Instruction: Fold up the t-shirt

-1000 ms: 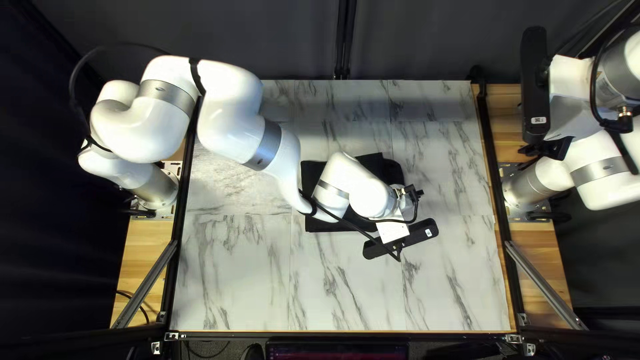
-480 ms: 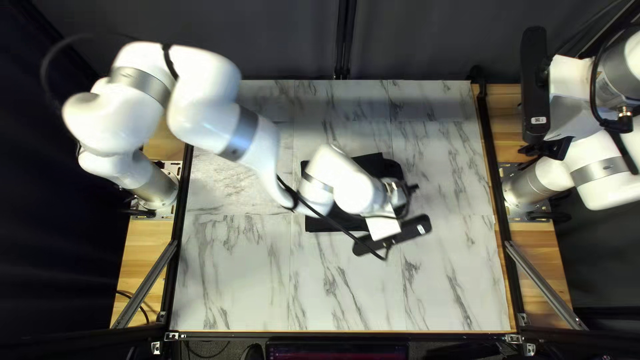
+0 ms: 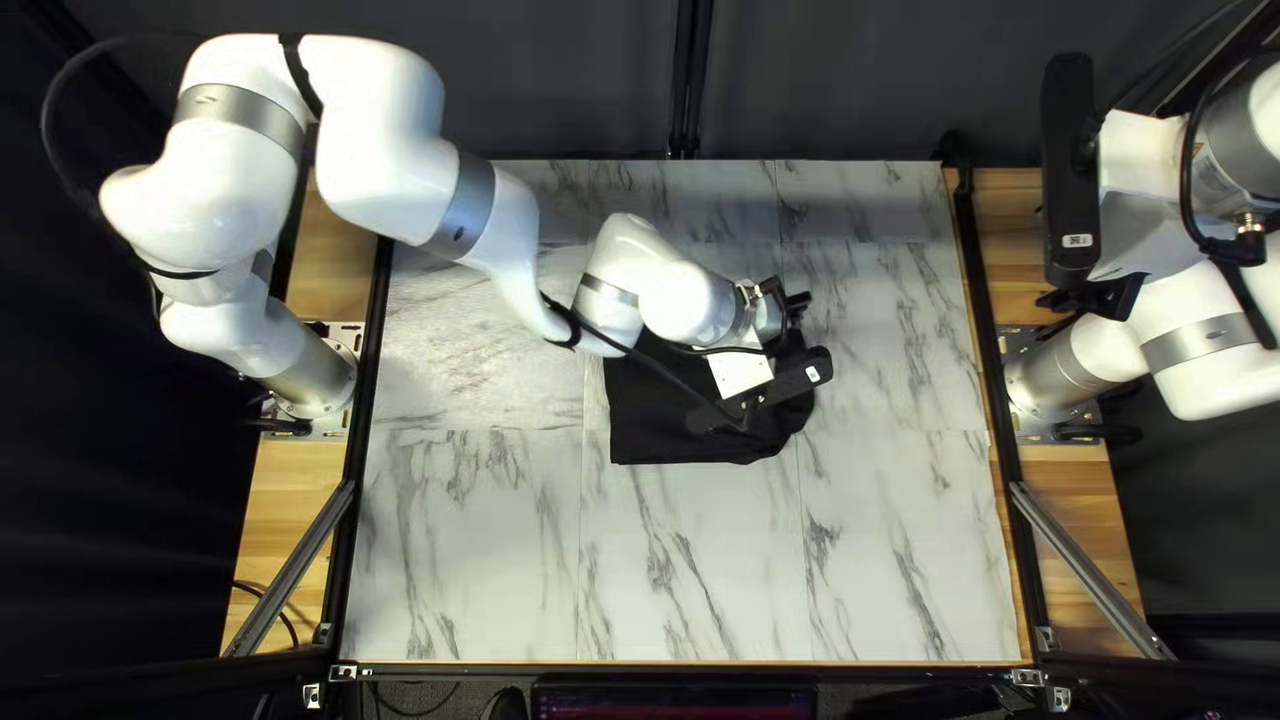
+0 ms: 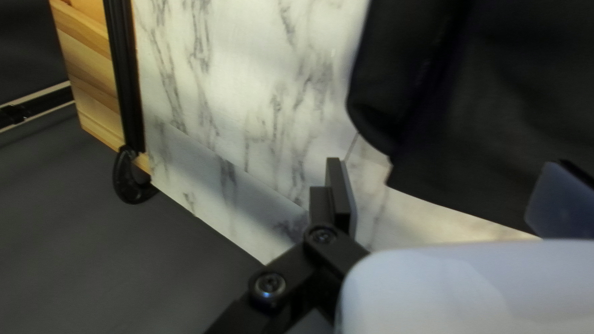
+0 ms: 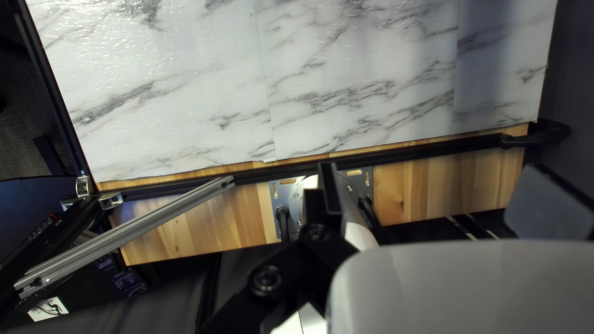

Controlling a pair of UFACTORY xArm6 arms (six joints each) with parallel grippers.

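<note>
Left gripper point(image 4: 447, 164) and right gripper point(image 5: 436, 168) are gaping wide; the left, perhaps hanging low, is risking rumpling the t-shirt point(image 3: 660, 430) towards the worktop's far edge point(image 3: 867, 174).

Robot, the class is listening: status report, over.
Left tool open, right tool open. Black t-shirt ungripped on marbled table. Left arm overhangs it, hiding part from the top left view.
</note>
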